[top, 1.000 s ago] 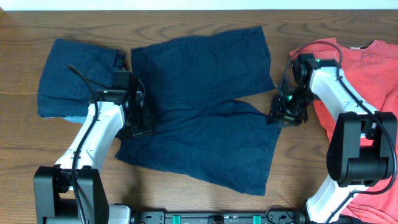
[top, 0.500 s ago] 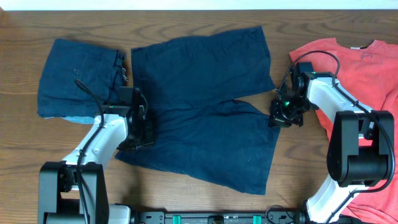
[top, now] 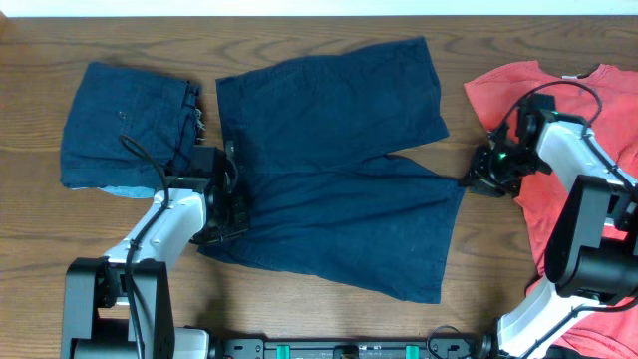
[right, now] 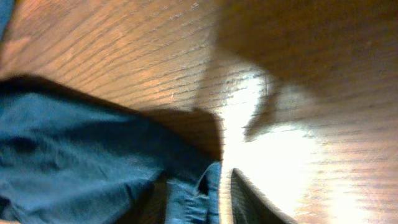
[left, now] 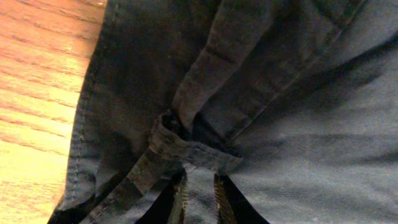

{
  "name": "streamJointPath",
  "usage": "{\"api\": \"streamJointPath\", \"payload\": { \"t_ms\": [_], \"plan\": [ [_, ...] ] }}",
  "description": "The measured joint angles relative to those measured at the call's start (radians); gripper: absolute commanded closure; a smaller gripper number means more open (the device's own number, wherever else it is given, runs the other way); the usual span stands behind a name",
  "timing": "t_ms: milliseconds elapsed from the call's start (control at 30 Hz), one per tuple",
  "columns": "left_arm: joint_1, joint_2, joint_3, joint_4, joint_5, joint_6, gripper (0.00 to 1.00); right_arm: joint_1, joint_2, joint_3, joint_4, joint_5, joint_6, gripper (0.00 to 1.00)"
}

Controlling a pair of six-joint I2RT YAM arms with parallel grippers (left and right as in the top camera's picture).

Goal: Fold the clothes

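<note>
Left claw (top: 236,207) and right claw (top: 472,183) are part open at the edges of the navy shorts (top: 339,160).

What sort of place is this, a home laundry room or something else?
Probably a robotics lab bench, not a home: a left arm and a right arm work at a wooden table, with navy shorts spread flat, a folded navy piece and a coral T-shirt laid out.

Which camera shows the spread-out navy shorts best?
The overhead view: the navy shorts lie fully in frame, both legs spread flat. The left wrist view shows only bunched dark cloth close up; the right wrist view shows just a blurred blue corner.
</note>
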Motion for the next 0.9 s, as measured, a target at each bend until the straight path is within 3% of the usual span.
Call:
{"api": "streamJointPath", "payload": {
  "t_ms": [133,433,500,700,900],
  "plan": [
    [0.000,0.000,0.015,-0.048,0.021,0.011,0.67,-0.009,-0.005,0.000,-0.016,-0.101,-0.106,0.57],
    [0.000,0.000,0.134,-0.168,0.066,0.034,0.61,0.009,-0.169,0.000,-0.226,-0.191,-0.233,0.54],
    [0.000,0.000,0.157,-0.206,0.069,0.044,0.54,0.041,-0.225,0.000,-0.257,-0.182,-0.247,0.52],
    [0.001,0.000,0.226,-0.315,0.057,0.068,0.44,0.172,-0.383,0.000,-0.326,-0.076,-0.158,0.37],
    [0.006,0.000,0.227,-0.341,0.039,0.076,0.43,0.267,-0.428,-0.096,-0.349,0.051,0.010,0.42]
  ]
}}
